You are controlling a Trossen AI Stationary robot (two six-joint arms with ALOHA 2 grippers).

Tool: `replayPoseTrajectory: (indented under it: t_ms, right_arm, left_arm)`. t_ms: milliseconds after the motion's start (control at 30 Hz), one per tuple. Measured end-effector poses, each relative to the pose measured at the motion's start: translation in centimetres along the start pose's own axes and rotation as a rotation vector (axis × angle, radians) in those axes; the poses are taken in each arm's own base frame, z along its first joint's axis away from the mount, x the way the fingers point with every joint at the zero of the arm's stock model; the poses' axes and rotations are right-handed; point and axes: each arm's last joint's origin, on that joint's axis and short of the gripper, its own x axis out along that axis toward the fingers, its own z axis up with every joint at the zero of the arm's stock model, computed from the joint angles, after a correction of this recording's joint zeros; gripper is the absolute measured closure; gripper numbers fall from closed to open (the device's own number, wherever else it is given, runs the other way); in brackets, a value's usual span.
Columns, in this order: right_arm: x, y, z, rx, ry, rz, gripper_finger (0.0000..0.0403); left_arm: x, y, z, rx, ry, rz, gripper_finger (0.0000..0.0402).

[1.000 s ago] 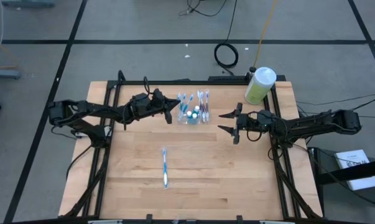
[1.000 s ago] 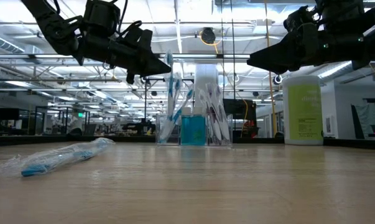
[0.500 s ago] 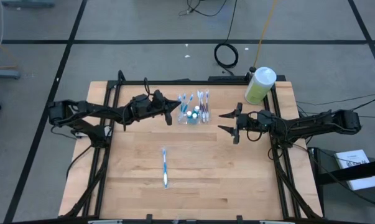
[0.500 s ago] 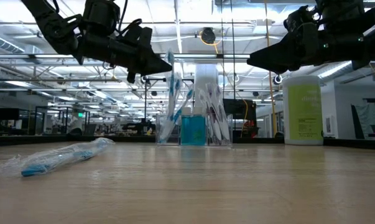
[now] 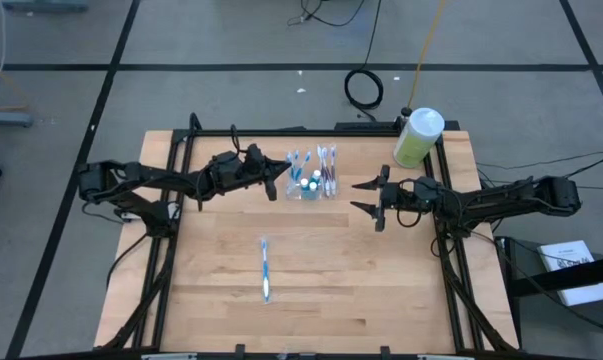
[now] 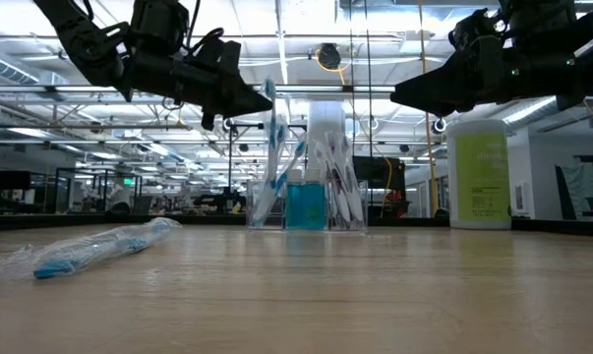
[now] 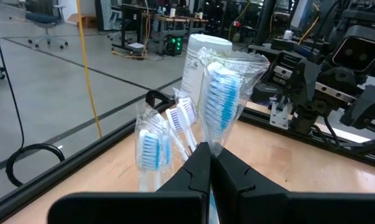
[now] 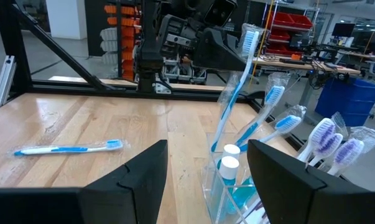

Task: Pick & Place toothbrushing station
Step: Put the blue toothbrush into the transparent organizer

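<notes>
Two left fingers [image 7: 188,176] pinch a wrapped toothbrush [image 7: 222,99] above the toothbrushing station [image 5: 311,186].

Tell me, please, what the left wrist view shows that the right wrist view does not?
Only the left wrist view shows the white-capped green bottle, behind the blue-bristled wrapped toothbrush in the shut left pincer. Only the right wrist view shows the loose blue wrapped toothbrush lying on the wooden table, beyond the left finger of the open right pincer. Both show the clear plastic toothbrushing station's upright brushes.
</notes>
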Motion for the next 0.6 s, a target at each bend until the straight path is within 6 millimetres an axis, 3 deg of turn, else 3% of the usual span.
replayPoseTrajectory:
  t_ms: [300,600]
  right_arm:
    - [0.0,0.0,0.1,0.0,-0.007,-0.001,0.019]
    - [0.0,0.0,0.0,0.0,0.0,0.0,0.019]
  left_arm:
    - [1.5,0.4,-2.0,-0.031,-0.021,0.011,0.0399]
    - [1.7,0.6,-2.3,-0.05,-0.01,0.015,0.0398]
